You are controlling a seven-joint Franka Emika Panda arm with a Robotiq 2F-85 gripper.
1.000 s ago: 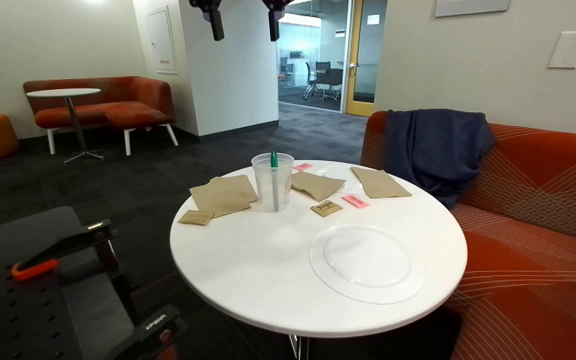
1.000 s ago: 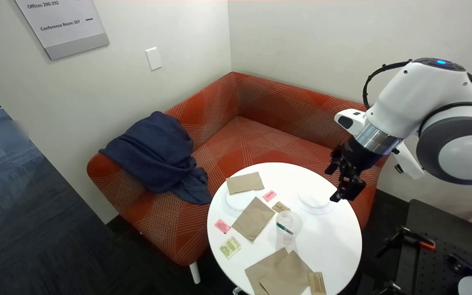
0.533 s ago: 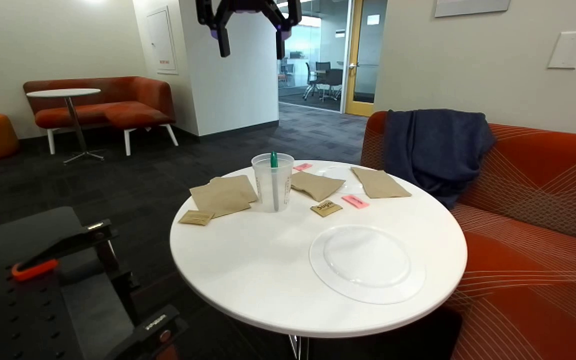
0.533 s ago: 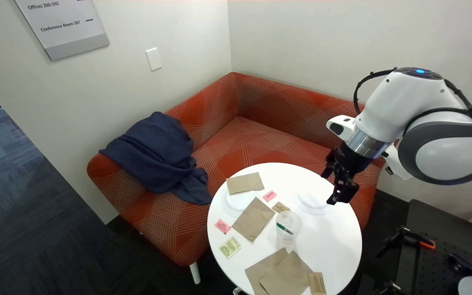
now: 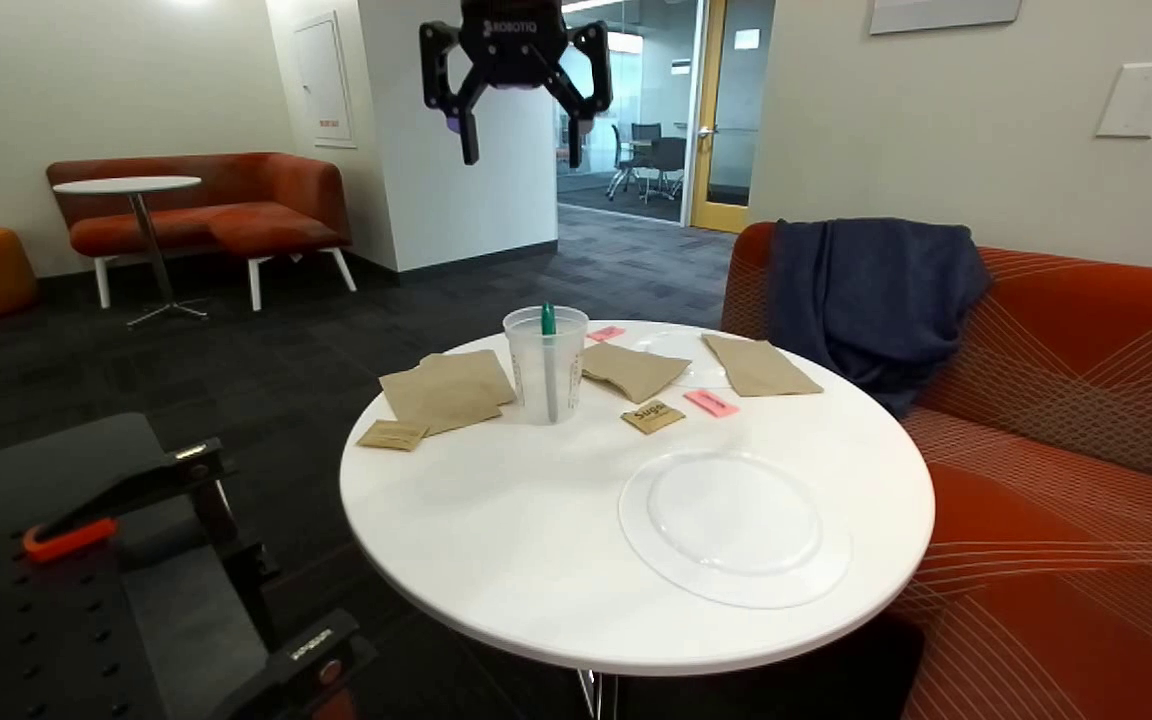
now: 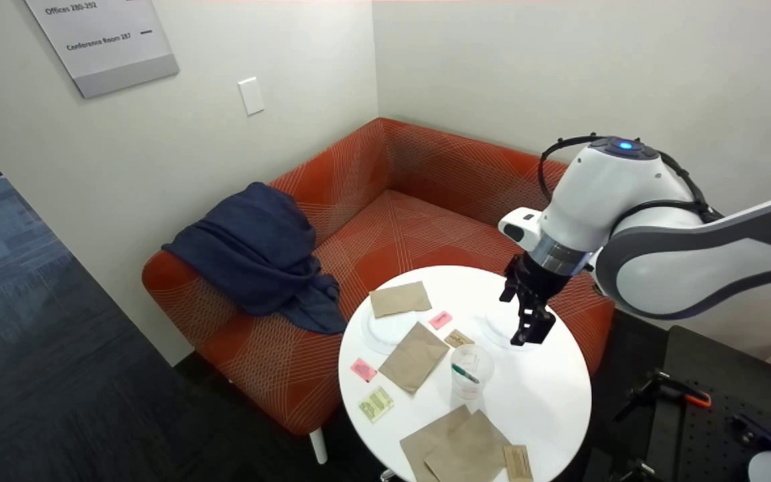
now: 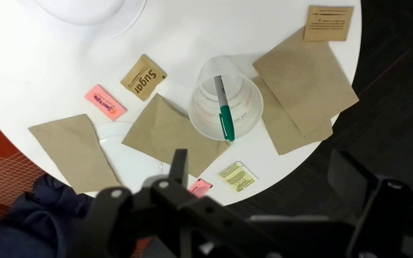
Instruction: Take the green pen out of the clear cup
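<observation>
The clear cup (image 5: 568, 372) stands upright on the white round table; it also shows in an exterior view (image 6: 483, 365) and in the wrist view (image 7: 206, 111). The green pen (image 5: 548, 320) stands in the cup, green cap up, its tip a little above the rim; its barrel is grey. In the wrist view the pen (image 7: 227, 122) leans against the rim. My gripper (image 5: 523, 156) is open and empty, high above the table. In an exterior view the gripper (image 6: 513, 321) appears to the right of the cup. In the wrist view the jaws are wide apart, below the cup.
Brown napkins (image 5: 456, 390) lie beside the cup on the table (image 5: 496, 520). Sugar packets (image 5: 652, 416) and pink packets (image 5: 711, 403) lie flat nearby. A clear plate (image 5: 736, 520) lies toward the front. A red sofa (image 6: 385, 234) borders the table.
My gripper has come down into fuller sight in an exterior view. In an exterior view the arm has moved left and down, nearer the cup. The cup and pen have not moved.
</observation>
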